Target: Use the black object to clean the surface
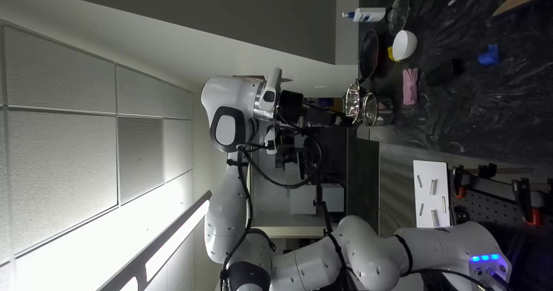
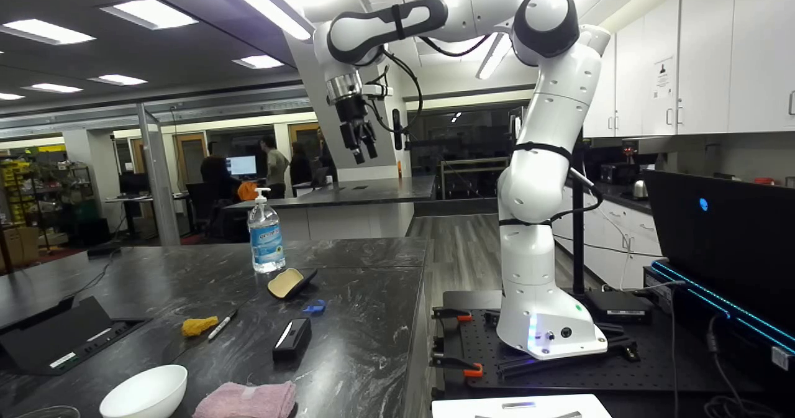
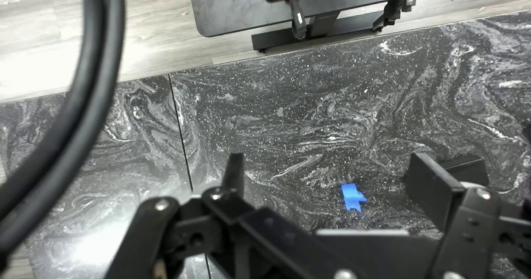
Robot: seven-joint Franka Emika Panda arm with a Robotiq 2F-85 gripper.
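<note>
benchbum: How would you play this one? In an exterior view, going left to right, I get a white bowl (image 2: 146, 393), a marker (image 2: 222, 325), a pink towel (image 2: 248, 400), then a pump bottle (image 2: 267, 238) and a tan-faced thing (image 2: 284, 282) with a black back.

gritty_wipes: Next is the black block (image 2: 292, 341) with the pale strip, lying on the countertop (image 2: 360, 356) between the towel and that little blue piece (image 2: 315, 307). Prolly your cleaner, and imo the step in hand is going to get it.

benchbum: Tips?

gritty_wipes: Line up over the block first, then straight down, straddling its narrow width. Grab it high so the underside can sit flat for wiping, and don't clip the blue piece on the way in.

benchbum: And the claw (image 2: 365, 154)?

gritty_wipes: Rightmost of the lot, hanging well above the countertop. Fingers (image 3: 235, 173) spread wide apart, nothing between them, touching nothing. The block looks to be peeking out from behind a finger in the wrist view, but that's just overlap, not contact.
</note>
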